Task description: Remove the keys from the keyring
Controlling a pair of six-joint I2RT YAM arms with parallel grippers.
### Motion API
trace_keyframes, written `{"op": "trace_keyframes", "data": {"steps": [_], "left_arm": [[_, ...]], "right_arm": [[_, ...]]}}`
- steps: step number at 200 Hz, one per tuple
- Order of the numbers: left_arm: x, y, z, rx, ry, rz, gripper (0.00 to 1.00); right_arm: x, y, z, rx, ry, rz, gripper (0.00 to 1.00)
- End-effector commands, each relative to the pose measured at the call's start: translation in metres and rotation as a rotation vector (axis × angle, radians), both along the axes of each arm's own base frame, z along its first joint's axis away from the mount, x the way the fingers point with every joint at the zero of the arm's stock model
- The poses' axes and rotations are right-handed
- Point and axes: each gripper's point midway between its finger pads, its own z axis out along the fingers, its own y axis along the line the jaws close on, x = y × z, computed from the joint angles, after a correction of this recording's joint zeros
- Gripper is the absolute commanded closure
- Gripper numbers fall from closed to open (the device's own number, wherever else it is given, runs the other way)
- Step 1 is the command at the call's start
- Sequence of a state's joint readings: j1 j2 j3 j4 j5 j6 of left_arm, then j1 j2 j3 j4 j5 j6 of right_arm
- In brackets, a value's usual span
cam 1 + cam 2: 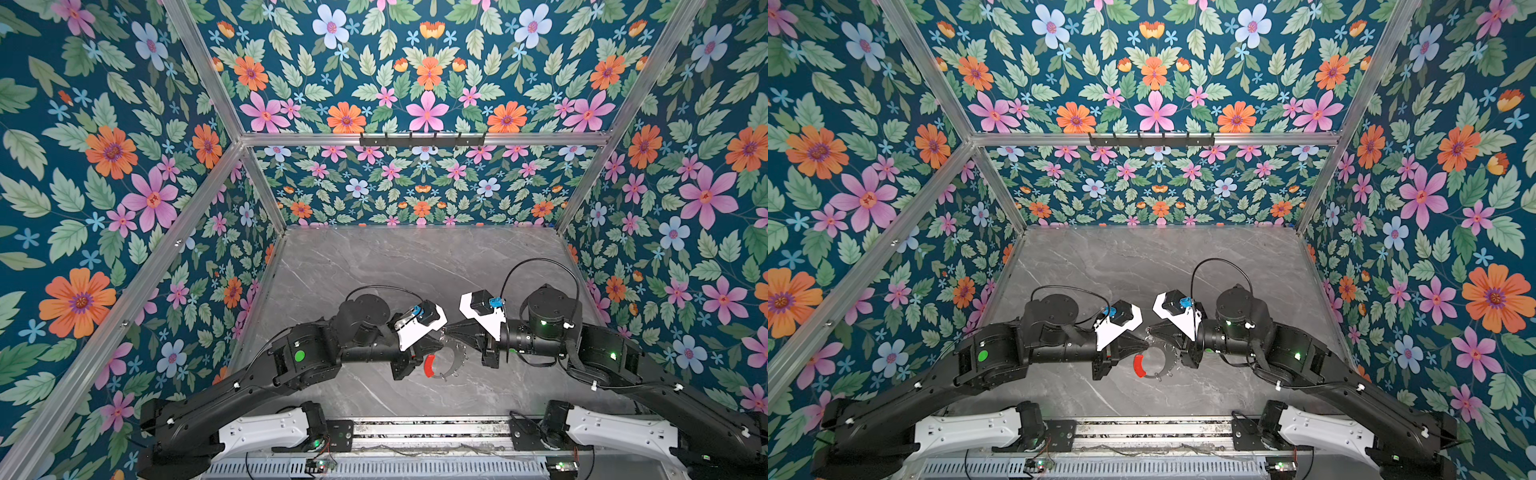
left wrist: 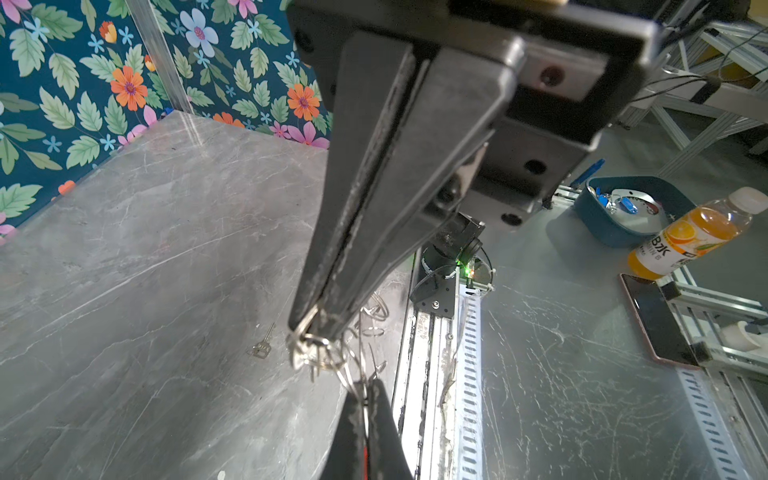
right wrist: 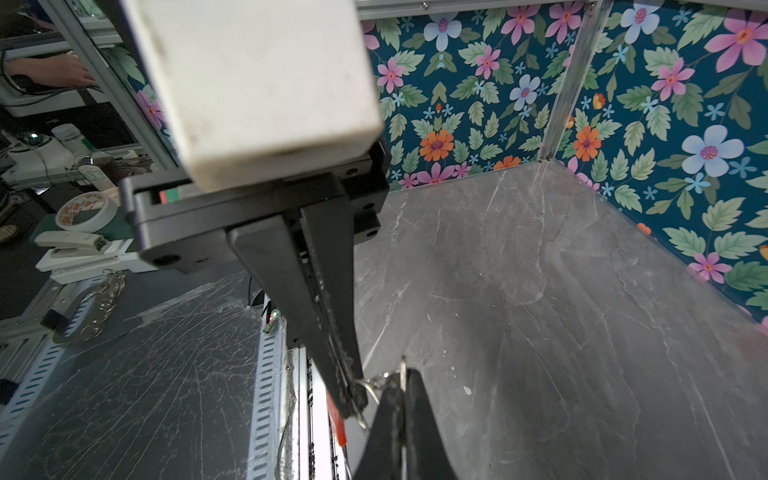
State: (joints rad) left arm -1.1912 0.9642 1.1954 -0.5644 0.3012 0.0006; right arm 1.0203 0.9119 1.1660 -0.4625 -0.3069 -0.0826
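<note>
The keyring [image 1: 429,365], a thin grey hoop with a red sleeve [image 1: 1138,365], hangs well above the marble table [image 1: 374,270] between both arms. My left gripper [image 1: 440,333] is shut on the hoop's wire; in the left wrist view the red sleeve [image 2: 365,457] shows between its fingers [image 2: 384,415]. My right gripper [image 1: 449,330] meets it tip to tip and is shut on one of the small silvery keys [image 2: 302,337] with its split ring. More small rings [image 2: 374,311] dangle from the hoop. Another key [image 2: 262,347] lies loose on the table.
Floral walls enclose the table on three sides, with a black hook rail [image 1: 422,139] on the back wall. An aluminium rail [image 1: 428,432] runs along the front edge. Beyond it lie a drink bottle [image 2: 690,232], a blue bowl [image 2: 623,212], a phone [image 2: 656,320] and a tape roll [image 3: 85,212].
</note>
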Motion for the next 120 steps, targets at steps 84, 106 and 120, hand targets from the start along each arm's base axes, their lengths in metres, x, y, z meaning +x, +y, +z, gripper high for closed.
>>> {"op": "trace_keyframes", "data": {"steps": [84, 106, 120], "left_arm": [[-0.009, -0.016, 0.023, -0.240, -0.062, -0.084, 1.00], [-0.010, -0.016, 0.026, -0.291, -0.092, -0.089, 1.00], [-0.011, -0.017, 0.027, -0.313, -0.114, -0.100, 1.00]], "right_arm": [[-0.043, 0.004, 0.021, 0.024, 0.024, 0.243, 1.00], [-0.046, 0.003, 0.025, 0.017, 0.032, 0.257, 1.00], [-0.046, 0.002, 0.026, 0.010, 0.033, 0.258, 1.00]]}}
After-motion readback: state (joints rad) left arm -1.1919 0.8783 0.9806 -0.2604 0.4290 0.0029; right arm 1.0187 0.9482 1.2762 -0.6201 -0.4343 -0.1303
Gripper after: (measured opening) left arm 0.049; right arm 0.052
